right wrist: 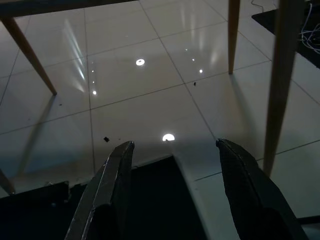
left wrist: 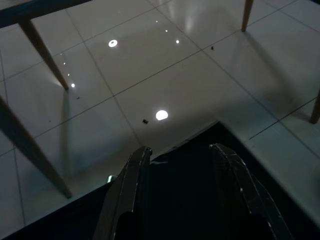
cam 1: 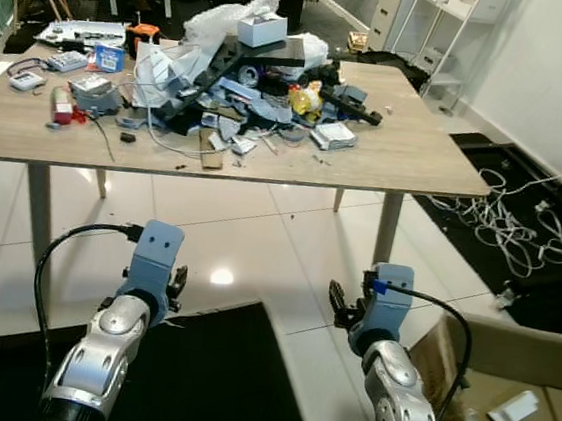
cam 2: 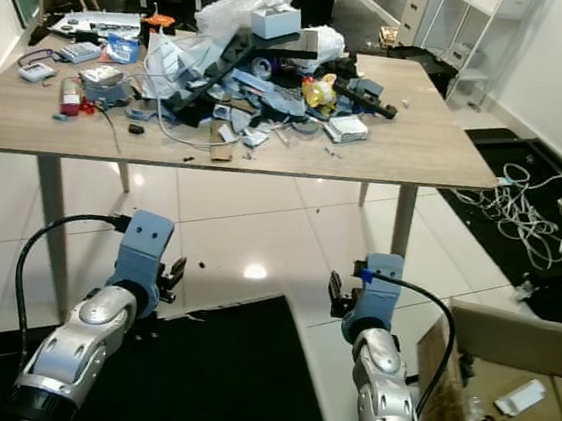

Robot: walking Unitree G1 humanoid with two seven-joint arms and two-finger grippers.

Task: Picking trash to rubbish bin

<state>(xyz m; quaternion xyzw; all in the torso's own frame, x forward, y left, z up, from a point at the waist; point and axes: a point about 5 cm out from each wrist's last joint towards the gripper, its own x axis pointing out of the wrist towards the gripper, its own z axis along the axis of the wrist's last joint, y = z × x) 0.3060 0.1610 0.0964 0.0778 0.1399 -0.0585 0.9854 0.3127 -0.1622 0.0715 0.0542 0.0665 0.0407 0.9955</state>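
Note:
A heap of trash (cam 1: 255,77) lies on the wooden table (cam 1: 418,155) ahead: crumpled plastic, grey and black scraps, a white box (cam 1: 262,30) on top and a yellow item (cam 1: 306,101). A cardboard box (cam 1: 504,385) holding scraps stands on the floor at my lower right. Both arms are held low in front of the table, over the floor. My left gripper (left wrist: 181,150) is open with nothing between its fingers. My right gripper (right wrist: 175,145) is also open and empty, close to the cardboard box.
A black mat (cam 1: 213,374) covers the floor under my arms, with glossy white tiles beyond. Table legs (cam 1: 388,227) stand ahead. White cables (cam 1: 506,219) sprawl on a dark mat to the right. Small gadgets (cam 1: 79,79) sit on the table's left part.

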